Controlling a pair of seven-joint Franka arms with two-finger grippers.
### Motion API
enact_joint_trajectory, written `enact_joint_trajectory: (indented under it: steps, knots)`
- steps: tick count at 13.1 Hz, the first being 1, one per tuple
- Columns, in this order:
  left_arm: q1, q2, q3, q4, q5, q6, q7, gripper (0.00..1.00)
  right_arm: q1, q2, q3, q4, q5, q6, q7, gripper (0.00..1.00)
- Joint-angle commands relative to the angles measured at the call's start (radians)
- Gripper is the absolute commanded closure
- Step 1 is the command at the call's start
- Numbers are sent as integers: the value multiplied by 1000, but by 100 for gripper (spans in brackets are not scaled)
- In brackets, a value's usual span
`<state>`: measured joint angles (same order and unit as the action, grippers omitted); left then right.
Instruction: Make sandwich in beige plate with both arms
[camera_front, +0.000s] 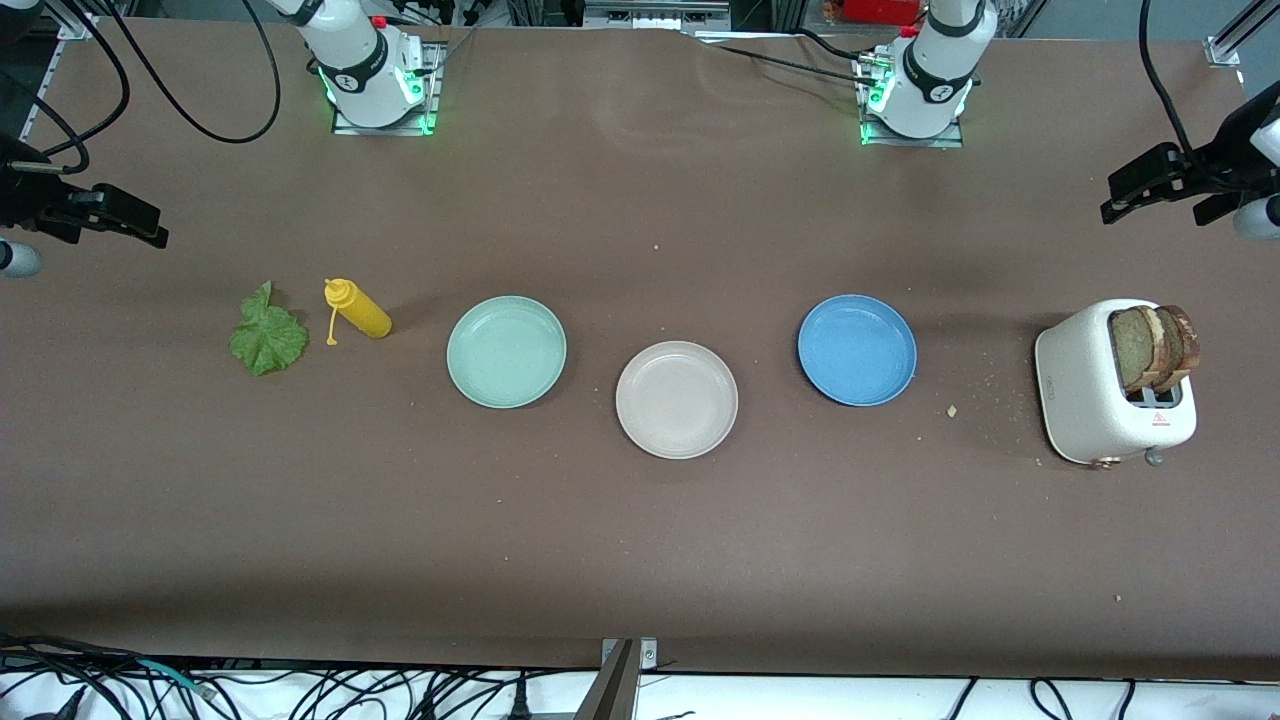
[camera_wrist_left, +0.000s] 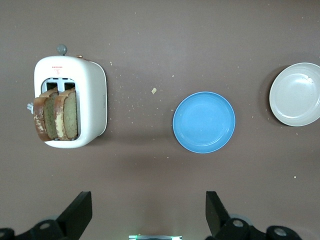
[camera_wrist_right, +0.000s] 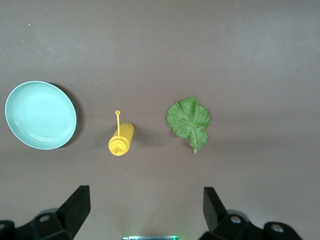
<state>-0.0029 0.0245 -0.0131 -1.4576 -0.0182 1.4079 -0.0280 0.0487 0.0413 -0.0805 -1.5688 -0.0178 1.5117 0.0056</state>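
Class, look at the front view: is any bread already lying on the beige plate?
No, the beige plate holds nothing, and both bread slices stand in the white toaster toward the left arm's end of the table.

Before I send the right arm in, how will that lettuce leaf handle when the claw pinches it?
The lettuce leaf looks thin and crinkled, lying flat on the table, so it will probably droop and fold when lifted. It is likely very light and may slide instead of lifting if nudged. Its ragged edges suggest it could tear; pinching near the stem rib seems safer.
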Motion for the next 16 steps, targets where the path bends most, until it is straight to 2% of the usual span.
enact_joint_trajectory:
  steps: [1, 16]
  knots:
    - [-8, 25, -8, 34, 34, 14, 2, 0, 3, -12, -5, -4, 15, -1, 13, 0]
    - [1, 19, -8, 2, 23, 28, -4, 0, -4, -12, -15, -4, 16, -11, -2, 0]
